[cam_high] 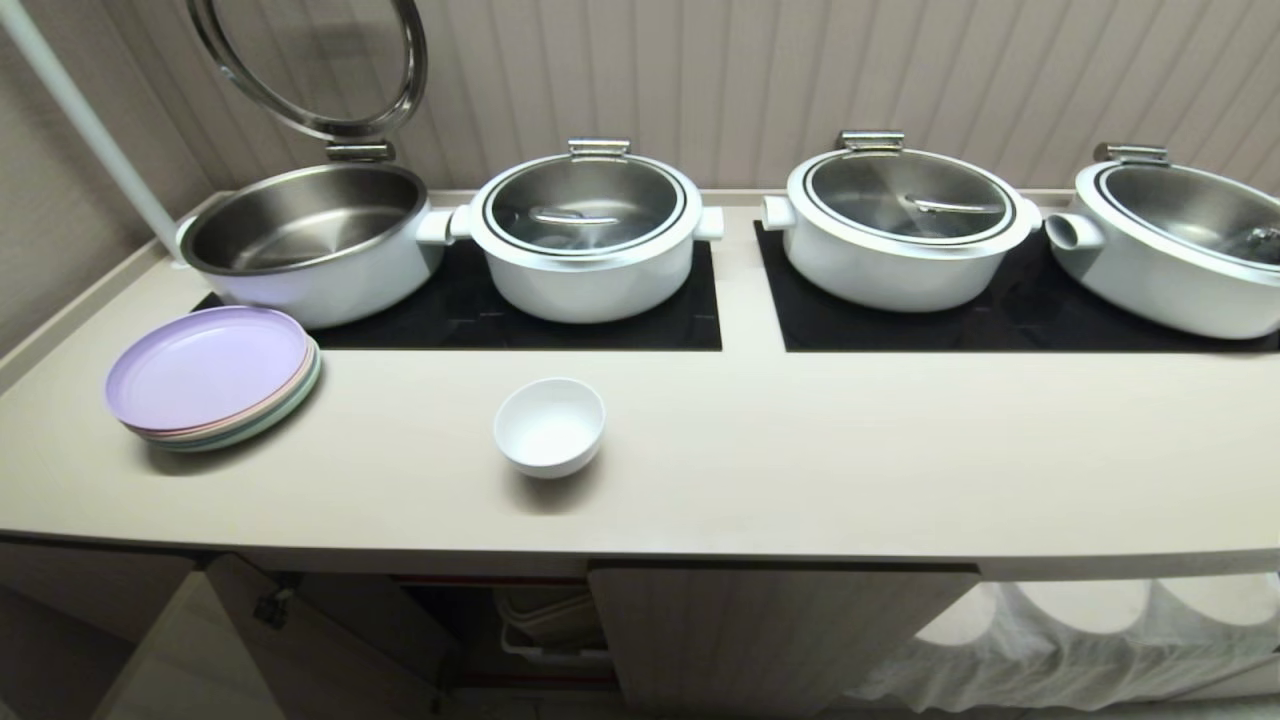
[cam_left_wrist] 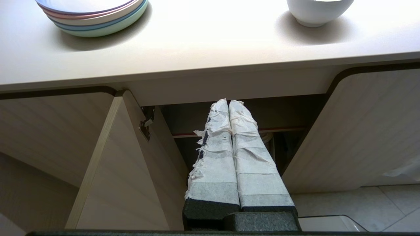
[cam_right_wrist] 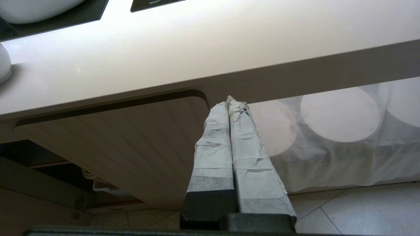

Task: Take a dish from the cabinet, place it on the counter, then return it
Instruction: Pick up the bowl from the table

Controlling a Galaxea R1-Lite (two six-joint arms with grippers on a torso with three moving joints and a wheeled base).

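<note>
Bowl (cam_high: 549, 425) out, standing near tabletop (cam_high: 800, 450) front edge. Cabinet (cam_left_wrist: 131, 170) door open. Return left. Left hand (cam_left_wrist: 228, 104), right hand (cam_right_wrist: 229, 102) pinched together, empty, below front edge.

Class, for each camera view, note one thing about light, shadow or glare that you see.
Head view: the white bowl and the stack of plates cast soft shadows toward the counter front edge. Left wrist view: the counter top glares almost white, while the open cabinet interior is dark. Right wrist view: the counter is washed out; the shut right tool shows clearly.
</note>
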